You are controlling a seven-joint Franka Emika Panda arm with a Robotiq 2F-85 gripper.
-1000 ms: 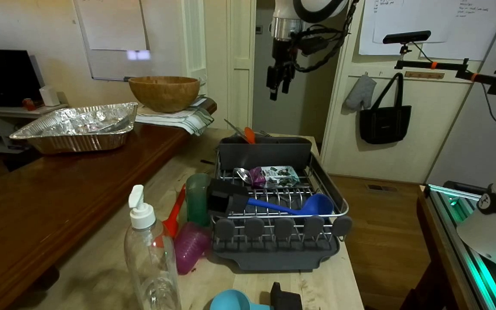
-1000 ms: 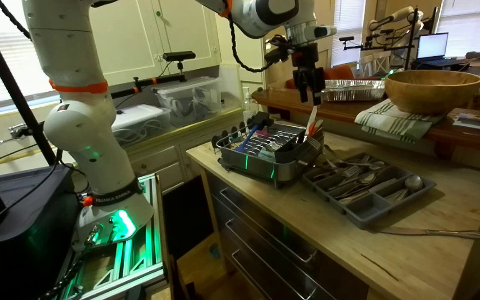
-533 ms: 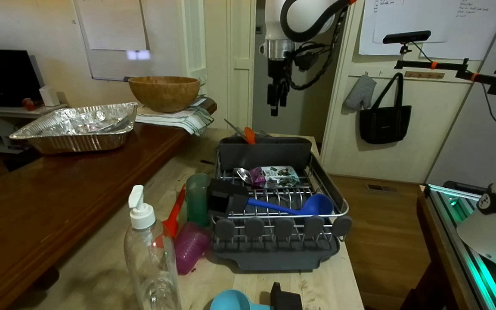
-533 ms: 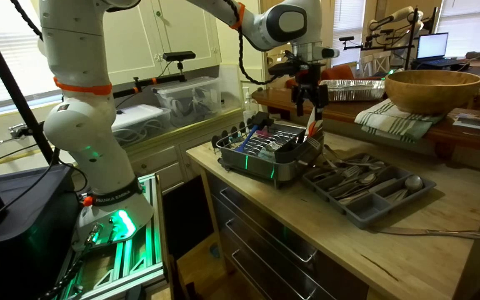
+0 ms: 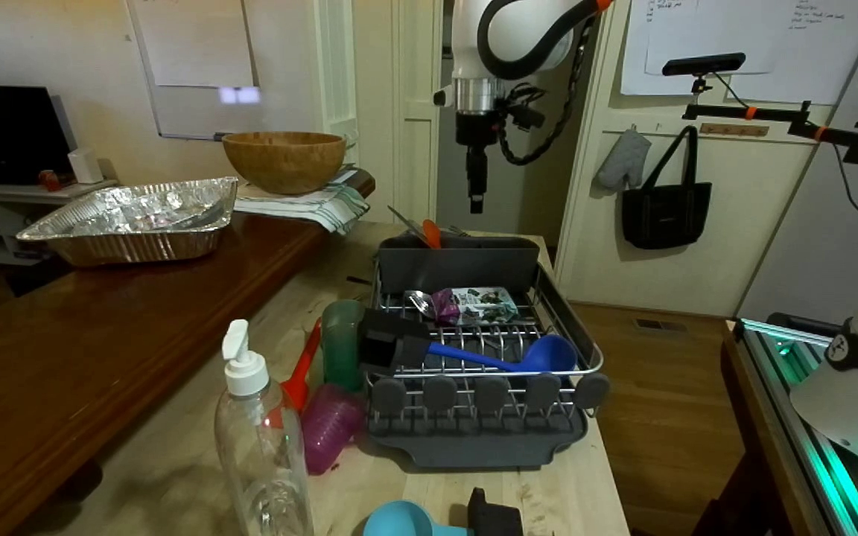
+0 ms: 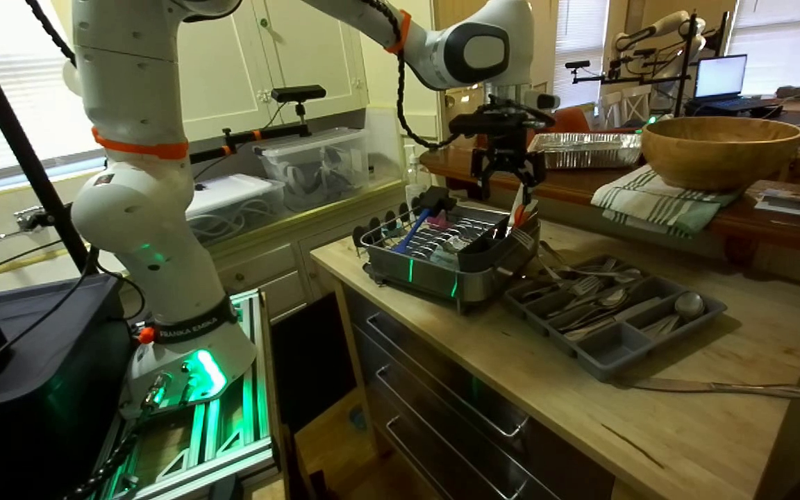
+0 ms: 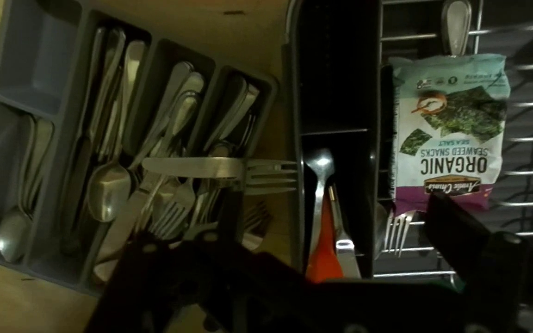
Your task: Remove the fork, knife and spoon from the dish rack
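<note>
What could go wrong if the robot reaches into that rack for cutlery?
The snack packet covers part of a fork in the dish rack, so pulling the fork might drag it along. In the cutlery holder, an orange utensil sits close beside metal cutlery, so the open end effector may catch several pieces.

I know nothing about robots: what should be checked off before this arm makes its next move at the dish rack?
1. Gripper open and holding nothing: ok.
2. Gripper over the dish rack: ok, it hangs above the utensil holder.
3. Knife showing in the holder: ok, it sticks up close to an orange utensil.
4. Gripper clear of the knife: cannot tell, the two overlap in an exterior view.
5. Fork in the rack free to lift: not ok, a snack packet covers part of it.
6. Spoon singled out: cannot tell, the orange utensil and a metal piece in the holder are only partly visible.
</note>
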